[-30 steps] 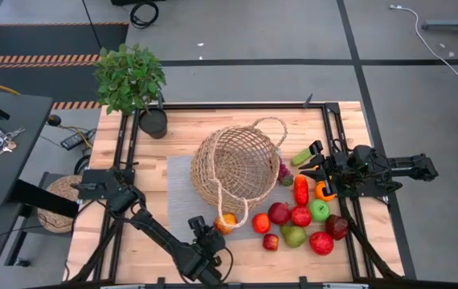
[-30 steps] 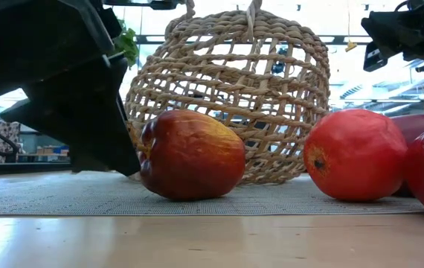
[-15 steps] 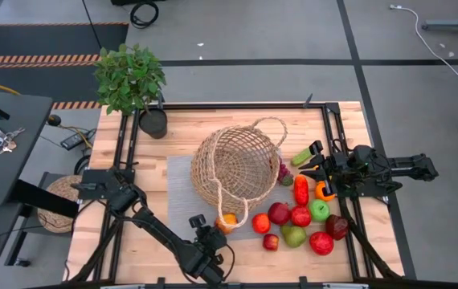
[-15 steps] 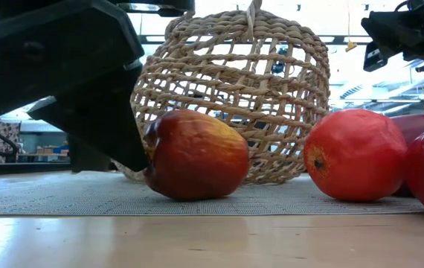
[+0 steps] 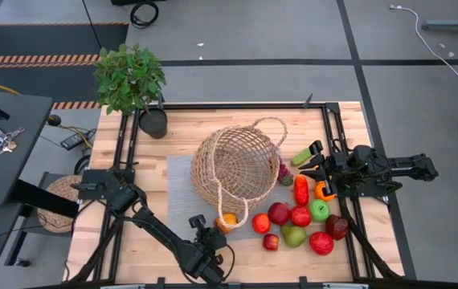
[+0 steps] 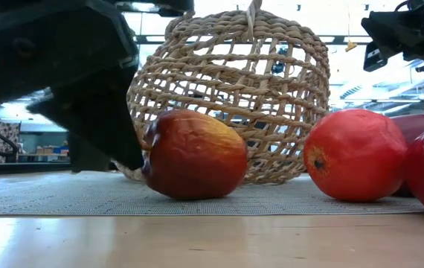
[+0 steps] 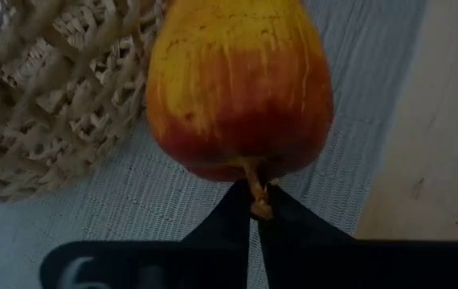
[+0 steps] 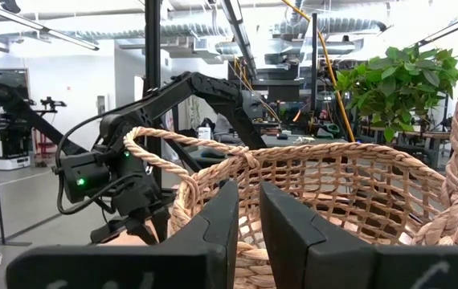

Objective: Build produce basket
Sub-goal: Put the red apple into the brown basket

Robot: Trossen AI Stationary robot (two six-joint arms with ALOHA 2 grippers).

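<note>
A red-and-yellow apple [image 7: 237, 88] lies on its side on the grey mat [image 5: 181, 181], just in front of the wicker basket [image 5: 233, 168]. The basket stands upright on the mat. My left gripper [image 7: 255, 210] is shut at the apple's stem end; in the high view it [image 5: 218, 231] is near the table's front edge. More produce [image 5: 301, 217] sits in a loose heap to the right of the basket. My right gripper [image 8: 249, 210], open and holding nothing, hangs above the table's right edge [image 5: 322, 167]. My left gripper pinches the apple's short brown stem [image 7: 255, 193] between its two fingertips. The fingers slant down at it from the table's near left side. The apple lies on its side on the mat, stem toward the gripper, and its far side is close against the basket's wall [image 6: 219, 97].
Red apples [image 6: 355, 155], a green apple [image 5: 319, 210], an orange [image 5: 261, 223], a red pepper [image 5: 300, 189] and a cucumber [image 5: 301, 156] lie right of the basket. A potted plant [image 5: 132, 80] stands at the far left corner. Bare wood lies near left.
My left gripper has stayed in place and shut its fingers on the apple's stem. The apple has stayed on the mat.
</note>
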